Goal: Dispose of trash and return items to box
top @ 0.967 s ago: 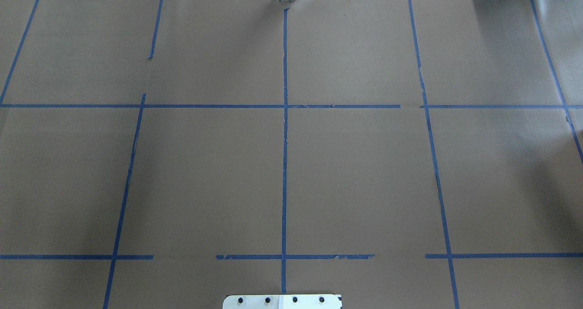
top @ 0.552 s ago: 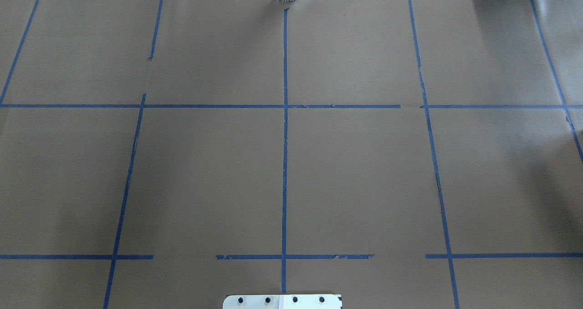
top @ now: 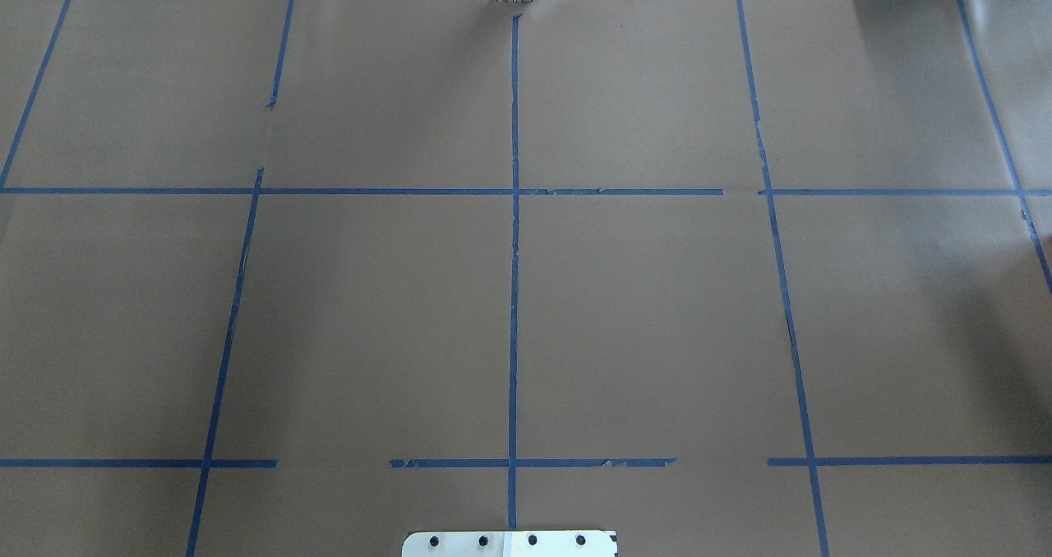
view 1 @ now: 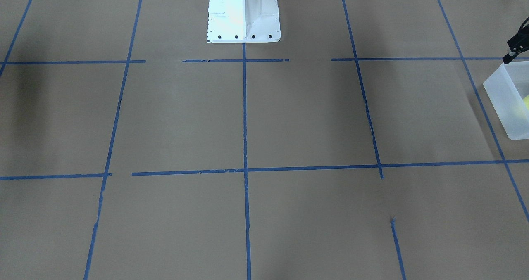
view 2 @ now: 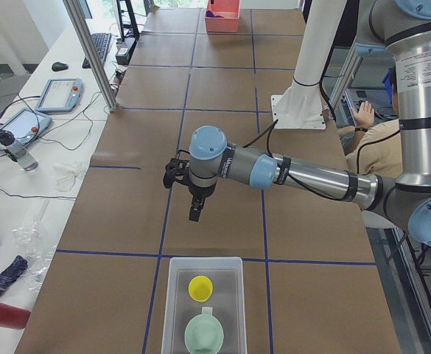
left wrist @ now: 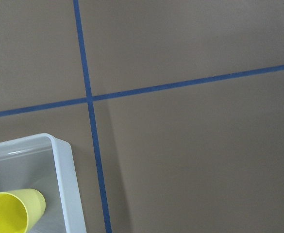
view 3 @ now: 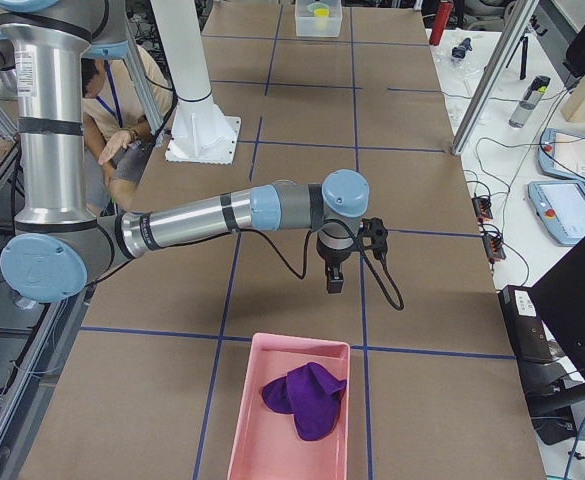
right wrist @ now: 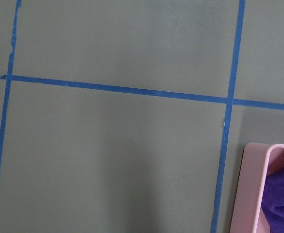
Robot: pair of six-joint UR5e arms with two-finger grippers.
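Brown table point(top: 370, 310), blue tape grid point(top: 514, 294)

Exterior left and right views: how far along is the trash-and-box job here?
Looks finished. Done: the yellow cup and mint-green bowl sit inside the box, and the purple cloth lies in the pink bin. In hand: nothing hangs from the left gripper or right gripper, both above the table beside their bins; open or shut is unclear. Left: no loose item shows in any view.

— Where are the cup and bowl?
— I see the yellow cup point(view 2: 200, 287) inside the frosted white box point(view 2: 204, 260), with the mint-green bowl point(view 2: 204, 336) just beside it, both mouth-up.
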